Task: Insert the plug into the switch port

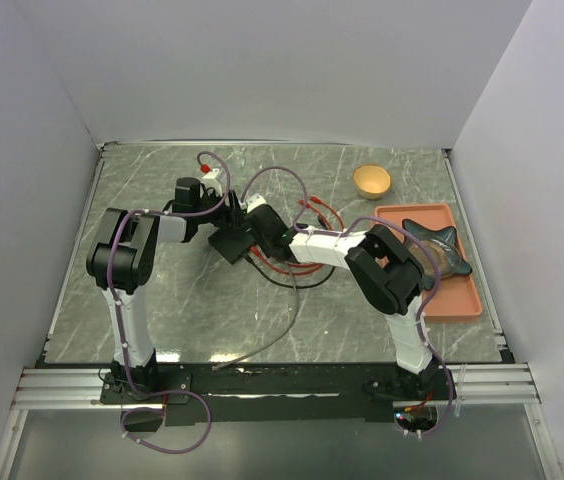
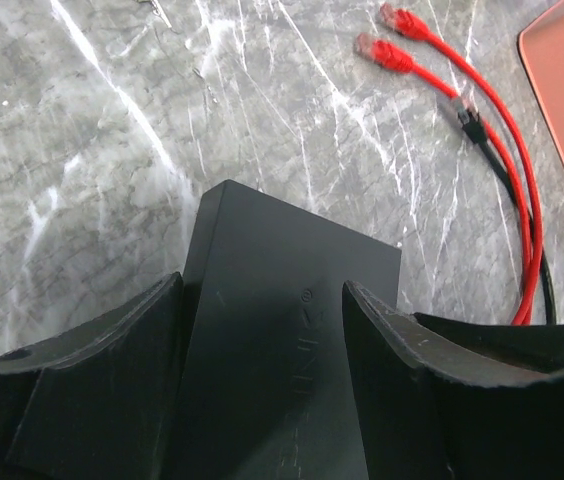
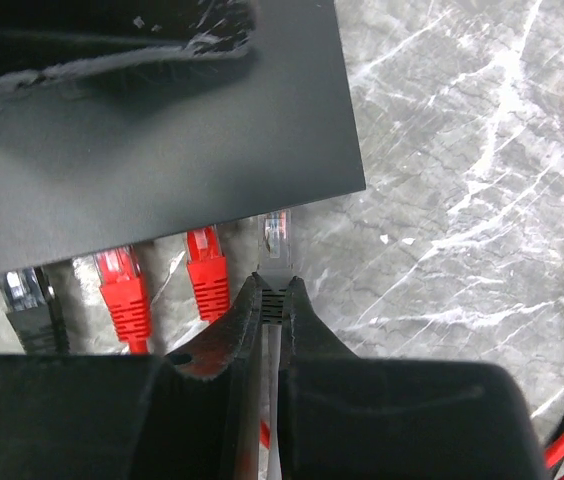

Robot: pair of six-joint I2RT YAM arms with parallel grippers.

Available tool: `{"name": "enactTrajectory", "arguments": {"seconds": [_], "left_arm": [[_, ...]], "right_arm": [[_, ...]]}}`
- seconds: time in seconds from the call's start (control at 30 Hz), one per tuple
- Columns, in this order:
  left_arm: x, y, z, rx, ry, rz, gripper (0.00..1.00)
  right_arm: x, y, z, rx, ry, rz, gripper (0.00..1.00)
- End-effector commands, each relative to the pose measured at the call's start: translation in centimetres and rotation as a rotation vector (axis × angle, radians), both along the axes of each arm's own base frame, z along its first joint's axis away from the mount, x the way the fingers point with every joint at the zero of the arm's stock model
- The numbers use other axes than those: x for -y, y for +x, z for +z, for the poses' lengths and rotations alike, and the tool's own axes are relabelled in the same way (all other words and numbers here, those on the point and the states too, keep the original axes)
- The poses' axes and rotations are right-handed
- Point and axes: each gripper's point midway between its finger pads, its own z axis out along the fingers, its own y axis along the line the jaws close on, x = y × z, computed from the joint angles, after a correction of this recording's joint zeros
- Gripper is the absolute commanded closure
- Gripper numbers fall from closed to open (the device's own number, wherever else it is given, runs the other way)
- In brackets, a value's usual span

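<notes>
Right pincer point(image 3: 272, 285): fingers pressed together, clamped on the plug point(image 3: 276, 235) just behind its clear tip; the pale cable runs back between the fingers. The plug's nose sits straight ahead of the fingertips, right at the near long edge of the switch box point(image 3: 162, 130). The switch port itself is hidden under that edge, so I can't tell if the plug is in or only touching. Just left of the fingertips, along the same edge: two red plugs point(image 3: 205, 270), then a black plug point(image 3: 27, 295), all butted against the box. Left pincer point(image 2: 262, 285): fingers point(image 2: 112, 380) part open, the left one beside the switch box and the right one over its top, so it isn't clamped on the box; it reaches in from the end opposite the right pincer. The box lies flat on the desk point(image 1: 162, 300). Containers: an orange tray point(image 1: 462, 305) sits well behind the right pincer, beside that arm's elbow, with a dark star-shaped piece point(image 1: 440, 243) lying in it. A small tan bowl point(image 1: 371, 181) stands apart beyond the tray; its inside is too small to read. Loose red cables point(image 2: 442, 80) and a loose black connector point(image 2: 467, 115) lie on the desk to the right of the right pincer, between it and the tray.
</notes>
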Motion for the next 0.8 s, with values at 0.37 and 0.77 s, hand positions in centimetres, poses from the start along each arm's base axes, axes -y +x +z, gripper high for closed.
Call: {"name": "enactTrajectory", "arguments": {"seconds": [0.37,0.77], "left_arm": [[3.8,-5.0,2.4,-0.089,-0.095,-0.165,0.30],[2.9,-0.8,1.3,-0.129,-0.118,-0.075,0.30]], "right_arm": [[-5.1,4.2,7.8,0.227,0.247,0.000,1.00],[-3.7,2.7,7.3,0.180,0.228,0.024,1.00]]}}
